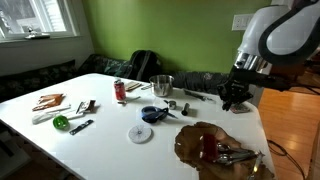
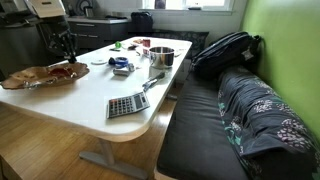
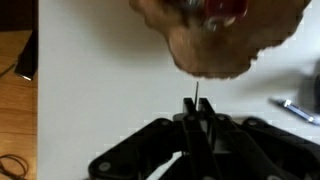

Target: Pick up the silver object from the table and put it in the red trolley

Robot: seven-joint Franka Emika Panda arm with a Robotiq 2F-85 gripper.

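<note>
Hovering just beside the brown dish [image 1: 190, 140], the gripper [image 1: 232, 103] has its fingers pressed together, a thin sliver [image 3: 197, 100] showing at their tips. It may be the silver object, though I cannot tell. The red trolley [image 1: 207, 150] sits on the dish, seemingly ready to receive it.

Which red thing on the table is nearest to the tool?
The red trolley on the brown dish, by the tool; the upright red can stands mid-table.
</note>
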